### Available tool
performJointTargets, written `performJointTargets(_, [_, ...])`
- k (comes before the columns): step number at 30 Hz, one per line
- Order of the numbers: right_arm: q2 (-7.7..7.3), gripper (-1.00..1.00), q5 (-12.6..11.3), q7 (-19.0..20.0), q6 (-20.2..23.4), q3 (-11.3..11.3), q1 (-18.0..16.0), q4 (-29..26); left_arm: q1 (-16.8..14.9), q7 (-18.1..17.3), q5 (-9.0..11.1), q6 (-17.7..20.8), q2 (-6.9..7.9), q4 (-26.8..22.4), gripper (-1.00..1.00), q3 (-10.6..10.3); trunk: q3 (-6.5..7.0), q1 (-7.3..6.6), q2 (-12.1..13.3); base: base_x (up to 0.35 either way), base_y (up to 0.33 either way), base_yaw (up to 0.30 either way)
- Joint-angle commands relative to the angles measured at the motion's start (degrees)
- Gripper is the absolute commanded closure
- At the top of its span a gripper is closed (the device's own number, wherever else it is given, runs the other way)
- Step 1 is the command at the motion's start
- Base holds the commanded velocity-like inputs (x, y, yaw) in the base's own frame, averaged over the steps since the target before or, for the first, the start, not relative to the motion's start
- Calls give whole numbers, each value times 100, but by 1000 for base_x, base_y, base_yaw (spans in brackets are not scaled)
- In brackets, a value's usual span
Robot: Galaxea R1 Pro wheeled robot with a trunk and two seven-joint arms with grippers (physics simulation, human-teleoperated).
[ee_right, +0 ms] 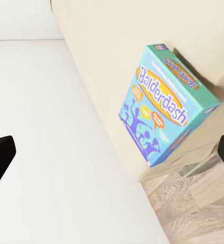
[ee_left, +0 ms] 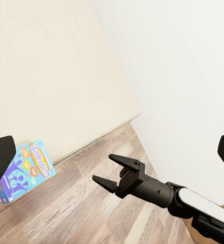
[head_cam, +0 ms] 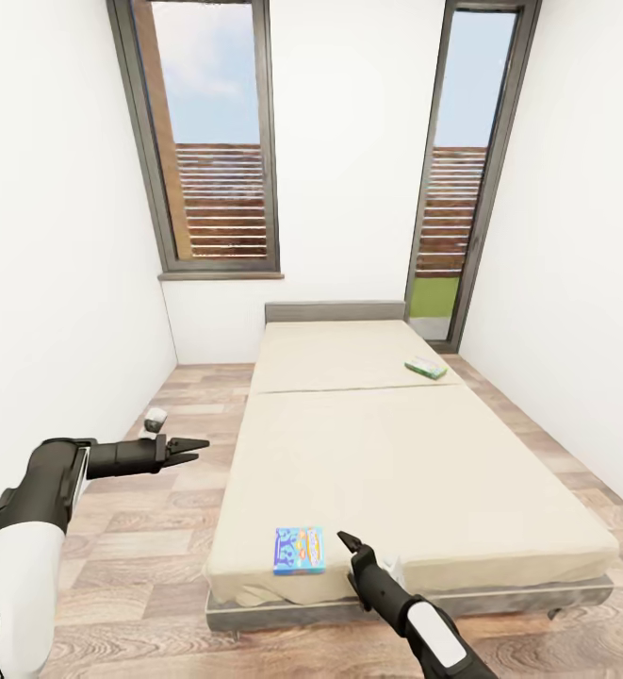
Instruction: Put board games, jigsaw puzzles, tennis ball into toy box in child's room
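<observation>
Right hand [head_cam: 350,542], fingers spread, empty, hovered above near edge of bed [head_cam: 424,471], just beside blue board game [head_cam: 300,550] lying flat at near left corner. Left hand [head_cam: 196,450], fingers parted, empty, held over plank floor [head_cam: 160,538] left of bed. White-green board game [head_cam: 426,367] lay on far mattress, right side.

A mostly blue board game [head_cam: 300,550], lettered orange and purple, lies on the cream bed [head_cam: 415,471]; a green-and-white board game [head_cam: 426,368] sits farther up. Walls white [head_cam: 57,236], plank floor brown-grey [head_cam: 151,538], black pincers.
</observation>
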Motion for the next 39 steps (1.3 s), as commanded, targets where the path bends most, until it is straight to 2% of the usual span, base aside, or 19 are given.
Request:
performJointTargets(1, [22, -100, -57, -30, 6, 12, -5, 45, -7, -51, -60, 72, 4, -4, -100, 18, -24, 22, -45, 0, 0, 0])
performJointTargets(6, [83, -100, -125, -78, 11, 7, -8, 108, -30, -51, -53, 177, 29, -10, -100, 43, -114, 132, -245, 0, 0, 0])
performJointTargets(12, [54, -100, -494, -87, 30, 10, -4, 135, -65, -51, -51, 391, 20, -6, -100, 34, -222, 264, -486, 0, 0, 0])
performJointTargets(14, [34, -100, -551, -88, 34, 7, -4, 139, -68, -51, -52, 411, 16, 1, -100, 27, -258, 308, -566, 0, 0, 0])
performJointTargets(29, [69, -100, -560, -89, -2, 22, -3, 134, -71, -51, -37, 449, 47, -13, -100, 72, -527, 637, -1168, 0, 0, 0])
performJointTargets(39, [96, -100, -602, -70, 2, 36, -3, 131, -71, -51, 184, 451, 40, -13, -100, 40, -706, 857, -1569, 0, 0, 0])
